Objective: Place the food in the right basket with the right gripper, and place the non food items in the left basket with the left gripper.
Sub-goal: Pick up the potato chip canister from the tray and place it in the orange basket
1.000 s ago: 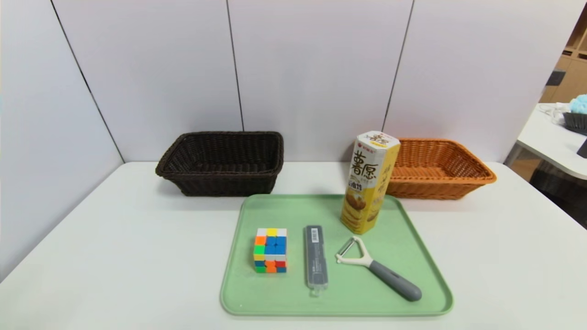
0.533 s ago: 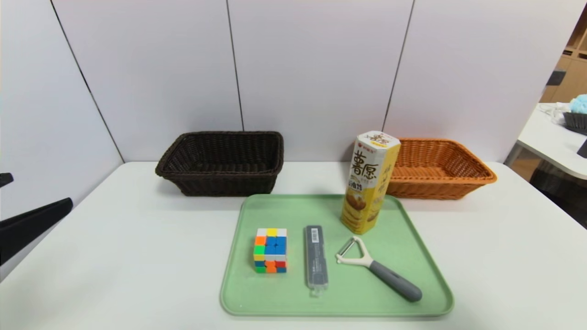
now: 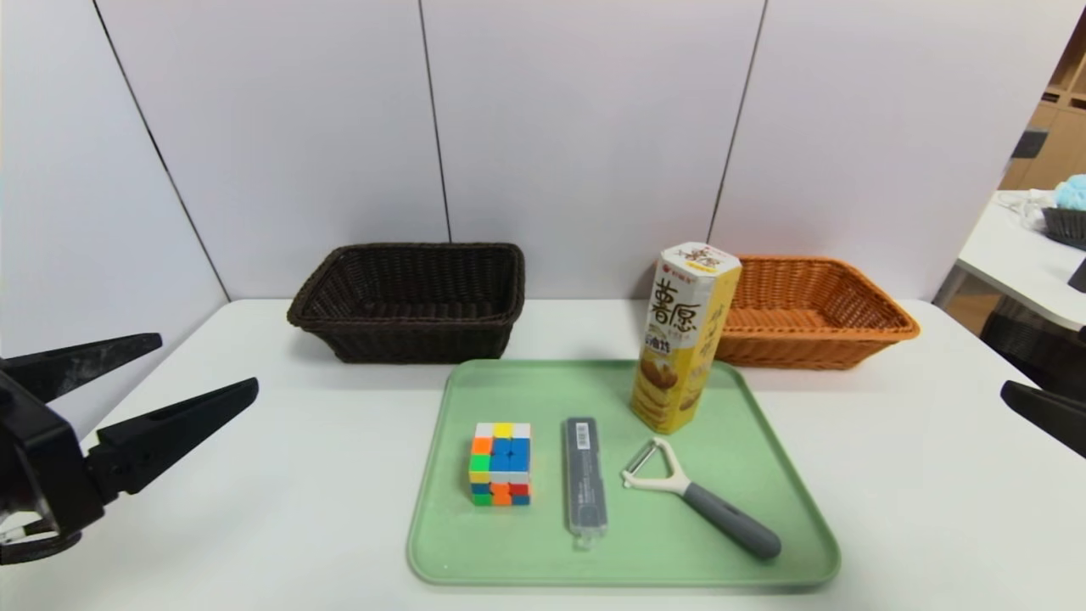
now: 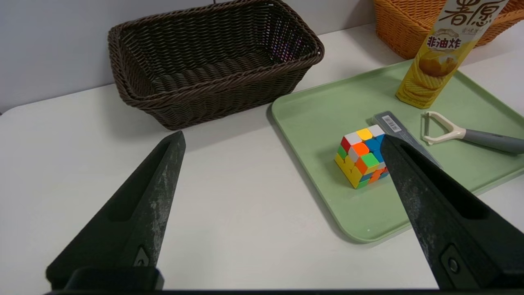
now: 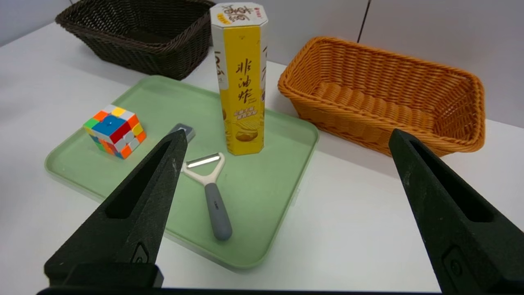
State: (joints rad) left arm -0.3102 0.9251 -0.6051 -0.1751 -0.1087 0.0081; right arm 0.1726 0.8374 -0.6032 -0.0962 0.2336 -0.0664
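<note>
Taking the tray (image 3: 789, 543) as the landmark and working outward from its near edge: the peeler (image 3: 700, 496) lies at the near right corner, handle slanting toward that corner; the grey case (image 3: 584, 475) lies mid-tray with its long axis running near to far; the cube (image 3: 501, 462) sits on the tray's left part. The chip box (image 3: 685, 335) stands upright at the far right corner. Beyond the tray sit the brown basket (image 3: 407, 301), far left, and the orange basket (image 3: 814, 310), far right, just behind the box. The left hand (image 3: 170, 386) hovers off the tray's left side, fingers wide and empty, nearest the cube. The right hand (image 5: 286, 143) is off the right side, also wide and empty; the box lies ahead of it, toward the orange basket.
</note>
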